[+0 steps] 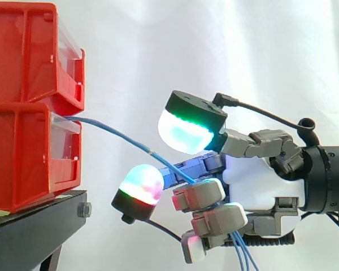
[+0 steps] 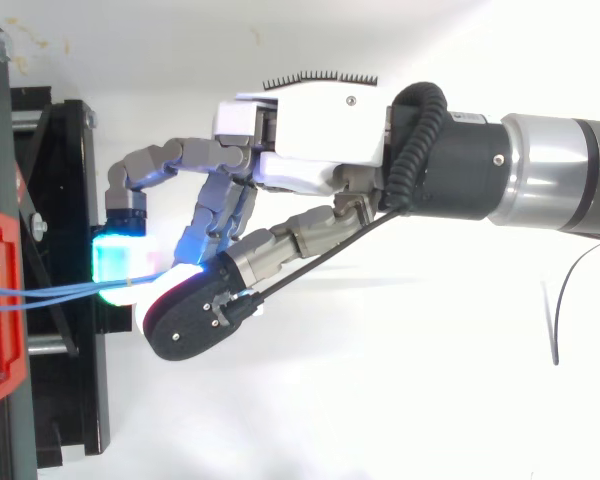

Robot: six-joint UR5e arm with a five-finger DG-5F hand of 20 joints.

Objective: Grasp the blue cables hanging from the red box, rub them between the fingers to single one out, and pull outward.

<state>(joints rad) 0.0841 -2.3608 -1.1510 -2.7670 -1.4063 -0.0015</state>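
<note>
Thin blue cables (image 1: pixel 124 137) come out of the front of the lower red bin (image 1: pixel 22 158) and slope down to the right into my hand (image 1: pixel 254 180). The fingers are curled round them and hold them against the palm, just right of the bin. The cables' loose ends (image 1: pixel 243 257) hang out below the palm. From above, the cables (image 2: pixel 50 293) run level from the red bin (image 2: pixel 2 310) at the left edge to the glowing fingertips (image 2: pixel 115 262), with the hand (image 2: pixel 310 130) reaching in from the right. How many strands sit in the grip is hidden.
A second red bin (image 1: pixel 22 51) is stacked on the lower one. Both rest on a black stand (image 1: pixel 34 226) whose frame (image 2: pixel 75 200) lies to the left of the fingertips. A white curtain hangs behind.
</note>
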